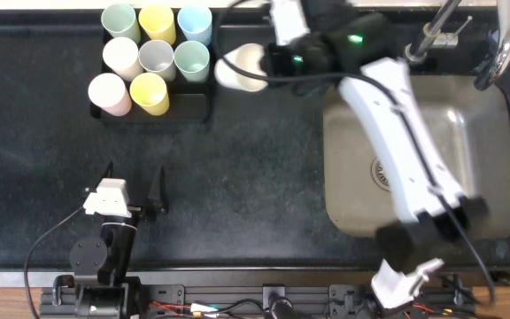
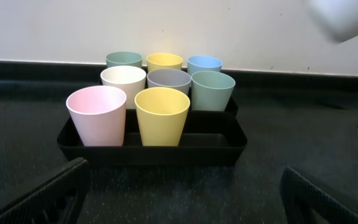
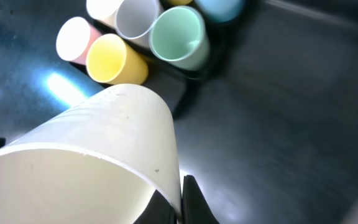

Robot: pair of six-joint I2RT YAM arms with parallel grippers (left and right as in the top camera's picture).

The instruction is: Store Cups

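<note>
A black tray (image 1: 193, 108) at the back left holds several upright cups. Its front row has a pink cup (image 1: 109, 93) and a yellow cup (image 1: 150, 92), with the front right slot (image 1: 193, 96) bare. My right gripper (image 1: 268, 60) is shut on the rim of a white cup (image 1: 240, 67), held tilted in the air to the right of the tray. In the right wrist view the white cup (image 3: 98, 155) hangs near that tray corner (image 3: 174, 94), above the counter. My left gripper (image 1: 134, 190) rests open near the front, facing the tray (image 2: 151, 152), with nothing between its fingers.
A steel sink (image 1: 494, 159) is set into the dark counter at the right, with a faucet (image 1: 434, 34) behind it. The right arm's white link (image 1: 405, 142) crosses over the basin. Open counter (image 1: 255, 177) lies between the tray and the left gripper.
</note>
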